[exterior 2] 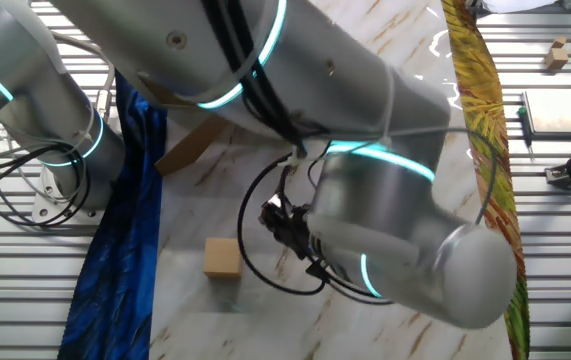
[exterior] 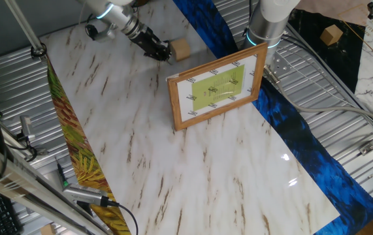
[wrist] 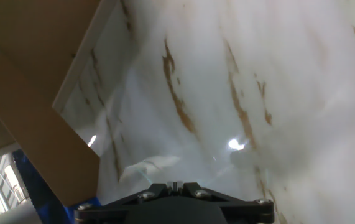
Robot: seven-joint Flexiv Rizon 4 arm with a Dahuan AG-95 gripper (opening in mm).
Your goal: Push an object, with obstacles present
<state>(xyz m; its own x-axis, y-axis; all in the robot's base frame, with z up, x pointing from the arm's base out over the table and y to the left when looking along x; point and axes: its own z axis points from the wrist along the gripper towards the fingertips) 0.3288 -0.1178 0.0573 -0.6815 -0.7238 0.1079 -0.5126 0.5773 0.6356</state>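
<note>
**Push step: cube at the fingertips, frame nearby**

I hold the black two-finger gripper low, its tip just beside the small pale wooden cube; I cannot tell the jaw gap. The cube lies near the far edge of the marble-patterned table. My judgement: push centred and slow, steering clear of the upright wooden-framed green print. Its markings are too small to read.

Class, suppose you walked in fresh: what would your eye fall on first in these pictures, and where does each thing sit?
The wooden picture frame with its yellow-green print stands on its edge at the right side of the marble table. Near the table's far edge a small wooden block sits right beside the gripper. In the other fixed view the grey arm with glowing cyan rings fills most of the picture.
</note>
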